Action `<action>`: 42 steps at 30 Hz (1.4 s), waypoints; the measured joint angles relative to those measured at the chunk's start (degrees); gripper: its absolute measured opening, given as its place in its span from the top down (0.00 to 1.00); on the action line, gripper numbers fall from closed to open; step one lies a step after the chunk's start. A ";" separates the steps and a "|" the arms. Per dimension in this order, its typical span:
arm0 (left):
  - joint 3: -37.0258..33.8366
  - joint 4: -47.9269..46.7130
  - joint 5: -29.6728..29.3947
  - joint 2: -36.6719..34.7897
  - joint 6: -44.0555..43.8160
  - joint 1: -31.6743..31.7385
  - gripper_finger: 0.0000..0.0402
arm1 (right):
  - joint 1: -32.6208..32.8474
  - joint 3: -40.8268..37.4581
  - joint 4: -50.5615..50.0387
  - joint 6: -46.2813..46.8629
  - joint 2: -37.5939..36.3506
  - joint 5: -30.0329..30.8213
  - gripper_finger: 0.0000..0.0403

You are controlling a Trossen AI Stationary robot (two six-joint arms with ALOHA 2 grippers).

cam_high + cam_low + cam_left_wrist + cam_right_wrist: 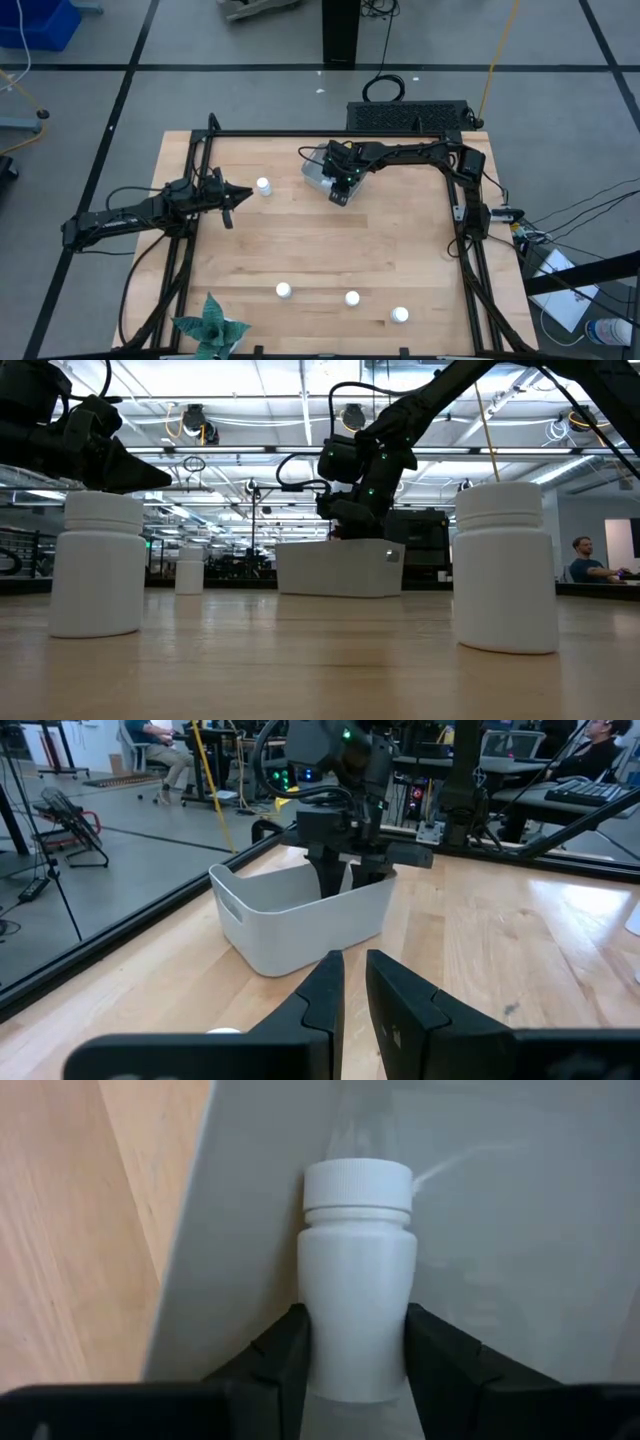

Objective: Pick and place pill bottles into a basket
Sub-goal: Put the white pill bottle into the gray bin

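Pill bottles, small white plastic cylinders with round caps, lie scattered in the high view: one (263, 186) just right of the left gripper (229, 198), and three along the near edge (283, 291) (352, 298) (400, 315) of the pale wooden table (320, 250). The right gripper (340, 180) reaches down over the shallow light grey-blue rectangular basket (316, 170) at the far middle. A green star-shaped paper plant (210, 328) stands at the near left corner.

Low view: two bottles (97, 565) (504, 567) stand near the camera, a third (190, 571) farther off beside the basket (340, 569), with the right gripper above its rim.

Left wrist view: the left fingers (395, 1010) are narrow and empty, pointing toward the basket (290, 920).

Right wrist view: a fifth bottle (357, 1270) sits between the right fingers (275, 1355), inside the basket against its wall (240, 1230).

I judge the picking step is underway; next calls for gripping this bottle and lifting it out. No label or writing is readable.
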 joint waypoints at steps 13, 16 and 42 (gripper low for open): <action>0.00 -0.04 -0.04 0.00 -0.17 -0.02 0.87 | 0.07 -0.17 3.31 -1.79 -4.88 1.42 0.70; 0.00 -0.04 -0.04 0.00 -0.17 0.00 0.87 | -0.20 -0.17 3.47 -1.63 -7.42 1.50 0.70; 0.00 19.51 -1.67 0.00 1.26 0.00 0.87 | 5.81 -9.29 36.18 -0.65 -16.86 2.80 0.70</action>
